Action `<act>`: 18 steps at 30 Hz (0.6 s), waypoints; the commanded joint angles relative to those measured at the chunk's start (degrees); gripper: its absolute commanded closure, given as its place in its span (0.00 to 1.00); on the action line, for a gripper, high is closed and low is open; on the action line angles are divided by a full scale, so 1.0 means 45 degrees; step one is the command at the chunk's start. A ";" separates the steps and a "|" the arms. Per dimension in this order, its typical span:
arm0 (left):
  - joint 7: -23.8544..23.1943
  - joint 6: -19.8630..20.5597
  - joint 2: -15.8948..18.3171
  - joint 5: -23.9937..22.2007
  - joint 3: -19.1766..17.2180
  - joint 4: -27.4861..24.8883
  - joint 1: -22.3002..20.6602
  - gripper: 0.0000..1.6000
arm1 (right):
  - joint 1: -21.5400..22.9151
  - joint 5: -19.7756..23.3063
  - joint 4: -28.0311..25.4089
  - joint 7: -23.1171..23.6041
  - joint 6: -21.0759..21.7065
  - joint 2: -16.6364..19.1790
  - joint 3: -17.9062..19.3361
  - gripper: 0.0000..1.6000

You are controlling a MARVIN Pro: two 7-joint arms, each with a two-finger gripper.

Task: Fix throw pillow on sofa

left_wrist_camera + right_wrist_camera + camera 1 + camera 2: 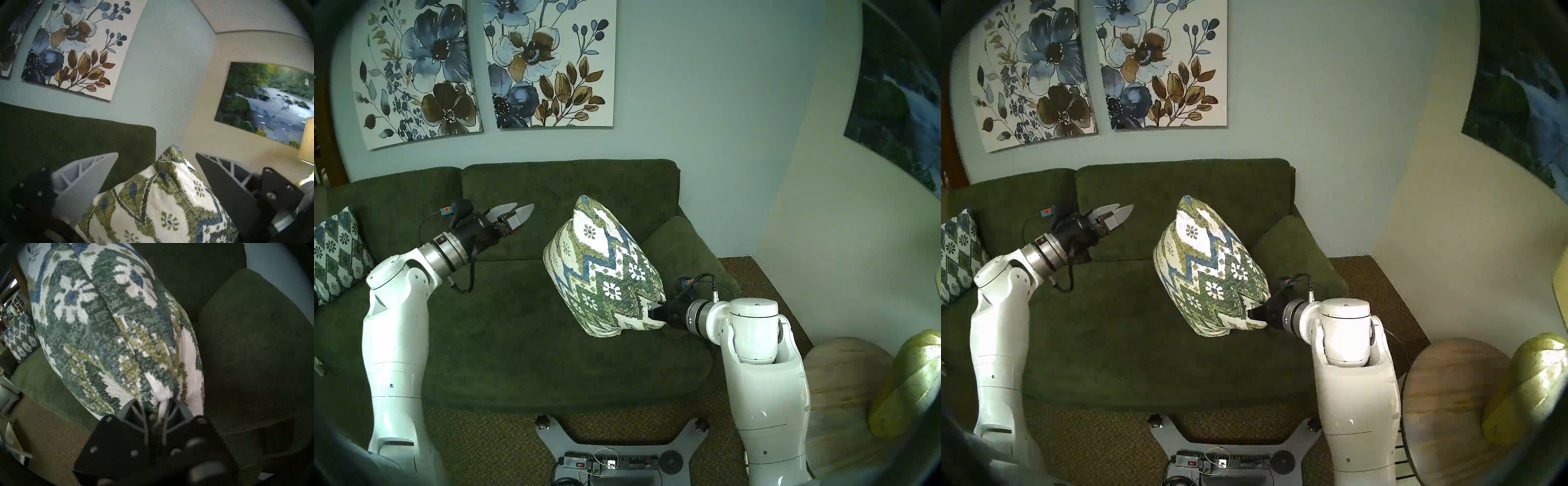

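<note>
While the throw pillow (pixel 604 268) stands tilted on one edge on the seat of the green sofa (pixel 490 332), right of the seat's middle, its top corner leans toward the far backrest. The right gripper (pixel 155 410) is clamped on the pillow's near right corner — fabric is bunched between its closed fingers (pixel 136 411), as the right wrist view shows. In the head view that gripper (pixel 656 310) meets the pillow just above the seat cushion.

The left gripper (pixel 517 212) hangs over the left part of the seat, well apart from the pillow and touching nothing; its jaws are spread wide, and the left wrist view shows the pillow's top corner (pixel 171 152) framed between the two fingers (pixel 95 174) at a distance.

The sofa's plain green right arm is just beside the pillow on its far right. A diamond-lattice pillow (pixel 334 251) sits at the sofa's far left end. Two floral canvases (pixel 548 61) hang on the wall above the backrest — a river landscape print (pixel 265 103) hangs on the right wall. A round wooden side table (pixel 843 390) stands near right.
</note>
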 commanded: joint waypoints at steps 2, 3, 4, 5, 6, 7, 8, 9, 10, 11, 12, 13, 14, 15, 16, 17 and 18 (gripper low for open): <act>-0.1077 -0.1003 0.0661 0.0643 0.0065 0.0563 0.1030 0.00 | -0.0137 0.0223 -0.0342 -0.0370 -0.0012 0.0038 -0.0028 1.00; -0.1112 -0.1144 0.0629 0.0738 0.0166 0.0661 0.0995 0.00 | -0.0187 0.0266 -0.0417 -0.0422 -0.0012 0.0037 -0.0020 1.00; -0.1127 -0.1241 0.0602 0.0834 0.0263 0.0741 0.0937 0.00 | -0.0236 0.0312 -0.0485 -0.0479 -0.0012 0.0036 -0.0012 1.00; -0.1060 -0.1264 0.0550 0.0933 0.0405 0.0803 0.0831 0.00 | -0.0310 0.0356 -0.0592 -0.0528 -0.0012 0.0035 0.0001 1.00; -0.0990 -0.1251 0.0503 0.0995 0.0517 0.0824 0.0747 0.00 | -0.0361 0.0376 -0.0665 -0.0549 -0.0012 0.0031 0.0014 1.00; -0.0892 -0.1261 0.0431 0.1079 0.0678 0.0869 0.0616 0.00 | -0.0418 0.0427 -0.0743 -0.0597 -0.0012 0.0034 0.0030 1.00; -0.0764 -0.1238 0.0344 0.1160 0.0844 0.0887 0.0491 0.00 | -0.0477 0.0450 -0.0817 -0.0617 -0.0012 0.0023 0.0064 1.00; -0.0665 -0.1213 0.0277 0.1225 0.0975 0.0902 0.0394 0.00 | -0.0527 0.0505 -0.0876 -0.0685 -0.0012 0.0020 0.0083 1.00; -0.0567 -0.1215 0.0202 0.1297 0.1125 0.0929 0.0290 0.00 | -0.0588 0.0592 -0.0943 -0.0786 -0.0012 0.0013 0.0127 1.00; -0.0494 -0.1217 0.0147 0.1348 0.1236 0.0947 0.0219 0.00 | -0.0638 0.0632 -0.0991 -0.0842 -0.0012 0.0004 0.0197 1.00; -0.0408 -0.1212 0.0076 0.1400 0.1350 0.0946 0.0167 0.00 | -0.0681 0.0729 -0.1017 -0.0903 -0.0012 -0.0017 0.0318 1.00; -0.0356 -0.1216 0.0032 0.1436 0.1418 0.0954 0.0135 0.00 | -0.0715 0.0773 -0.1044 -0.0973 -0.0012 -0.0029 0.0398 1.00; -0.0306 -0.1188 -0.0008 0.1455 0.1477 0.0942 0.0136 0.00 | -0.0749 0.0899 -0.1056 -0.1079 -0.0012 -0.0050 0.0525 1.00; -0.0270 -0.1166 -0.0035 0.1463 0.1524 0.0934 0.0147 0.00 | -0.0768 0.0957 -0.1065 -0.1139 -0.0012 -0.0065 0.0613 1.00; -0.0243 -0.1146 -0.0067 0.1463 0.1555 0.0905 0.0202 0.00 | -0.0772 0.1035 -0.1052 -0.1182 -0.0012 -0.0084 0.0745 1.00; -0.0234 -0.1147 -0.0090 0.1462 0.1562 0.0877 0.0264 0.00 | -0.0763 0.1104 -0.1031 -0.1250 -0.0012 -0.0097 0.0826 1.00; -0.0278 -0.1119 -0.0092 0.1421 0.1516 0.0839 0.0406 0.00 | -0.0746 0.1154 -0.1015 -0.1282 -0.0012 -0.0106 0.0890 1.00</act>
